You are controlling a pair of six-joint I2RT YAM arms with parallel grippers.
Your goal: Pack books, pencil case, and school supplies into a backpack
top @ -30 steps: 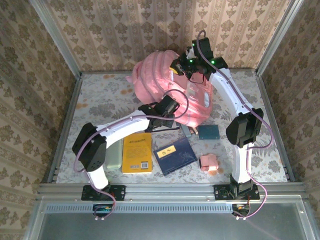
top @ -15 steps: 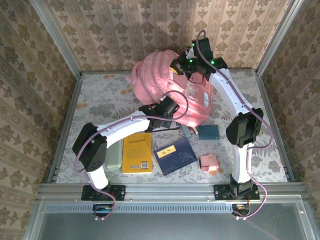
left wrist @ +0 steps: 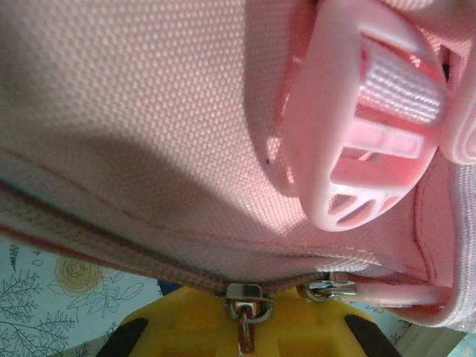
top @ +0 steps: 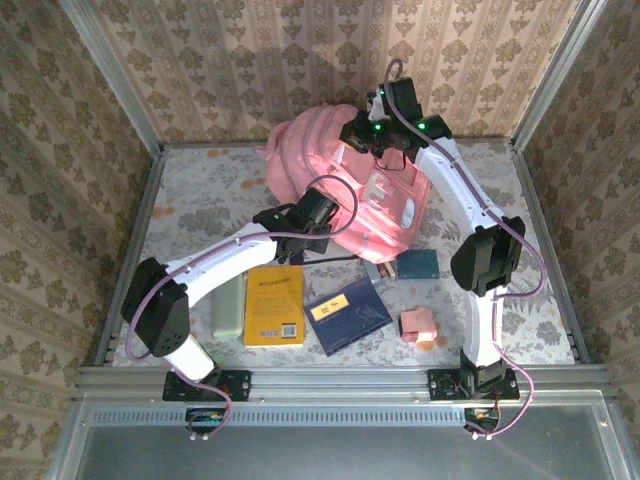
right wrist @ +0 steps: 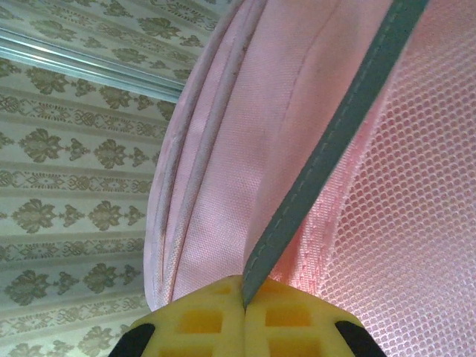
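Your left arm has swung leftward, its elbow now farther out toward the table's left edge. The left gripper [top: 320,210] sits low against the near hem of the large pink fabric backpack [top: 325,165], its yellow pads clamped on a metal zip pull [left wrist: 242,318]. Your right arm arches high over the bag. The right gripper [top: 362,135] pinches a grey trim strip [right wrist: 335,149] at the top. On the floral table [top: 200,205], outside the bag, lie the yellow paperback [top: 273,305], navy book [top: 348,312], mint-green pouch [top: 229,308], teal square [top: 417,265] and pink block [top: 418,325].
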